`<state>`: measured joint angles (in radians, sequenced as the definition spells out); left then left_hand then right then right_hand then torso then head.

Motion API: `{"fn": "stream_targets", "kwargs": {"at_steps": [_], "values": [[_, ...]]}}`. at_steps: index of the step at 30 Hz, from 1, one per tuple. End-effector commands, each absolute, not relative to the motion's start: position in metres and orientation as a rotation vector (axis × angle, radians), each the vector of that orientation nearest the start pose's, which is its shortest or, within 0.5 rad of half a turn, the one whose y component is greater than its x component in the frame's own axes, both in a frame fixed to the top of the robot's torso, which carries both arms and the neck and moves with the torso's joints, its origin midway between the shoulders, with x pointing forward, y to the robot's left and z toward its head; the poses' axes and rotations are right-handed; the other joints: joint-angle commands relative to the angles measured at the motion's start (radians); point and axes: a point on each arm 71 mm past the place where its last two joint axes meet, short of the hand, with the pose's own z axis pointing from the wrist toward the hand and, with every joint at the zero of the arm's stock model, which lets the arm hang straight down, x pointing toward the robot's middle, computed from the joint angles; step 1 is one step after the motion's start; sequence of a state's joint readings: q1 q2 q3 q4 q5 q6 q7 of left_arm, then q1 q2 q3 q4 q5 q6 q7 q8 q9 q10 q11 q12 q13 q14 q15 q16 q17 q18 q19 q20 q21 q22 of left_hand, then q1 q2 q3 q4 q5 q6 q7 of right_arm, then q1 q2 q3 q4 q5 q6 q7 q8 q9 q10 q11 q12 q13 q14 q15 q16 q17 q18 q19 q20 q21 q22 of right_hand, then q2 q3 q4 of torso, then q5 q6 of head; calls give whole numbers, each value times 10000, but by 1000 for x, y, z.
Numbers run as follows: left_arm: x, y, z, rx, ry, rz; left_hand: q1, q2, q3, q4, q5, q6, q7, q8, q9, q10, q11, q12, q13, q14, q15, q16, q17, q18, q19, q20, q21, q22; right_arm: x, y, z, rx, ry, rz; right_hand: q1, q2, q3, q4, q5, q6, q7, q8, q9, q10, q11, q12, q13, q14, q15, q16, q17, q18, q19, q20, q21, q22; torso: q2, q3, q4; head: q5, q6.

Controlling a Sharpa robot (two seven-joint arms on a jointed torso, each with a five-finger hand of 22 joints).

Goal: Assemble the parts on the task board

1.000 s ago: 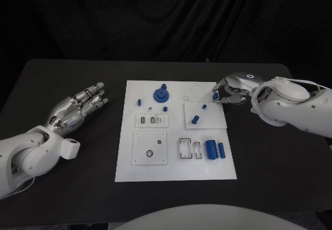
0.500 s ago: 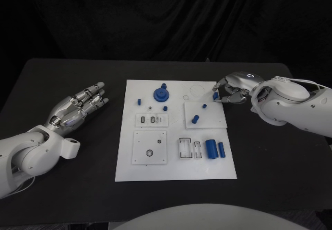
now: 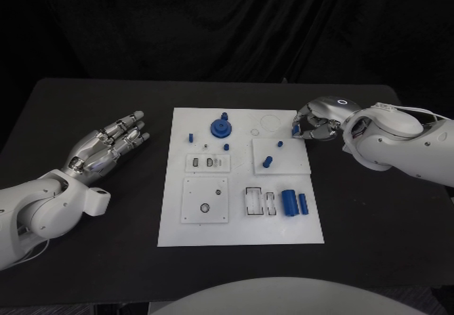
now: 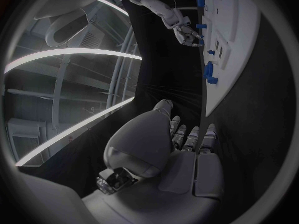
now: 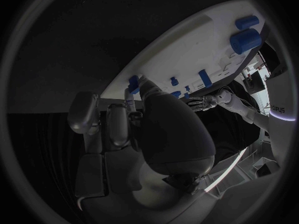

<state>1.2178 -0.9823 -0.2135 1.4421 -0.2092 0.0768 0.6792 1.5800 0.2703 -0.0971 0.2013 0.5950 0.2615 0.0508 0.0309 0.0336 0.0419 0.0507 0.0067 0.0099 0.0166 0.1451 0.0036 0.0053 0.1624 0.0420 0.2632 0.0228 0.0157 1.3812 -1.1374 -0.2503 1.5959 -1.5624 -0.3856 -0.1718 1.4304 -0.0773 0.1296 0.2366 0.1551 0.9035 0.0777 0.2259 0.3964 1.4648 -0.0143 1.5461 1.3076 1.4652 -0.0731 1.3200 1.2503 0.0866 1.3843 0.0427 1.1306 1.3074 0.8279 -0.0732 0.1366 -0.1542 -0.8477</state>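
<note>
The white task board (image 3: 241, 223) lies in the middle of the table. On it are a blue round gear with a knob (image 3: 222, 129), small blue pegs (image 3: 190, 138) (image 3: 279, 144), a blue oblong part (image 3: 268, 161) and two blue cylinders (image 3: 288, 203). My right hand (image 3: 317, 125) hovers at the board's far right edge with its fingers curled in. It pinches a small blue part (image 5: 133, 83) at its fingertips, just off the board's rim. My left hand (image 3: 104, 147) is held open above the table left of the board, holding nothing.
Three raised white plates (image 3: 205, 202) (image 3: 280, 157) sit on the board, with slotted holders (image 3: 254, 202) beside the cylinders. Bare black table (image 3: 378, 216) surrounds the board on all sides. The left wrist view shows the board (image 4: 239, 35) edge-on, with the right hand (image 4: 187, 35) beyond it.
My right hand has stayed in place, and its fingers still pinch the small blue part. The left hand has not moved.
</note>
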Motion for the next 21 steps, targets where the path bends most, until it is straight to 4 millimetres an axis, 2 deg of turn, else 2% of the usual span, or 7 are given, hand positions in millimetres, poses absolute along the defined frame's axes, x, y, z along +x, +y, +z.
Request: {"fn": "stream_targets", "kwargs": {"at_steps": [1,7,13,16,19,21], "values": [[461,282,-210,-7424,14743,-17826,-18,-93,89,-1,17,-77,-66,9,-8,-24,87,30,4,-6,57,23,2,185,-19,61,51,7,462,-330,-161,-1382,15781,2818,19,158,3,-83,155,16,-24,185,166,691,-9,-31,2275,269,-26,-63,33,93,43,-66,-54,226,1,-2,9,15,-7],[461,282,-211,-7452,14796,-17818,-18,-93,89,-1,17,-77,-66,9,-8,-24,87,30,4,-6,57,23,2,185,-19,61,51,7,459,-327,-153,-1302,14794,3271,127,446,129,-181,671,17,-38,605,531,760,-28,16,2342,322,-43,-21,148,77,116,-87,-8,297,2,-2,8,61,-43],[460,283,-211,-7484,14821,-17763,-25,-94,98,-6,16,-76,-86,10,-8,-22,92,30,4,-1,62,25,4,185,-13,64,56,9,450,-311,-138,-1398,14226,3892,208,485,202,-266,1044,-28,-27,787,701,757,-14,11,2342,342,-45,-17,197,70,142,-92,-12,330,0,-4,7,124,-61],[460,283,-211,-7489,14828,-17751,-25,-94,98,-6,16,-76,-86,10,-8,-22,92,30,4,-1,62,25,4,185,-13,64,56,9,448,-295,-123,-1608,13996,4296,222,482,216,-283,1120,-35,-21,817,729,750,-5,5,2335,344,-41,-24,198,71,142,-89,-25,331,3,-1,0,145,-74],[460,282,-211,-7484,14843,-17767,-30,-96,102,-9,16,-70,-97,11,-6,-14,94,32,6,6,65,27,6,186,-11,65,57,10,442,-267,-110,-2052,13833,4999,209,462,223,-296,1236,-60,10,845,760,746,48,1,2332,346,-12,-32,204,72,138,-76,-54,328,10,3,-2,203,-57],[461,281,-211,-7480,14853,-17779,-30,-96,102,-9,16,-70,-97,11,-6,-14,94,32,6,6,65,27,6,186,-11,65,57,10,441,-250,-107,-2379,13854,5383,235,456,249,-332,1337,-74,17,864,780,755,46,7,2341,349,-2,-32,215,73,140,-66,-63,333,10,1,1,196,-53]]}}
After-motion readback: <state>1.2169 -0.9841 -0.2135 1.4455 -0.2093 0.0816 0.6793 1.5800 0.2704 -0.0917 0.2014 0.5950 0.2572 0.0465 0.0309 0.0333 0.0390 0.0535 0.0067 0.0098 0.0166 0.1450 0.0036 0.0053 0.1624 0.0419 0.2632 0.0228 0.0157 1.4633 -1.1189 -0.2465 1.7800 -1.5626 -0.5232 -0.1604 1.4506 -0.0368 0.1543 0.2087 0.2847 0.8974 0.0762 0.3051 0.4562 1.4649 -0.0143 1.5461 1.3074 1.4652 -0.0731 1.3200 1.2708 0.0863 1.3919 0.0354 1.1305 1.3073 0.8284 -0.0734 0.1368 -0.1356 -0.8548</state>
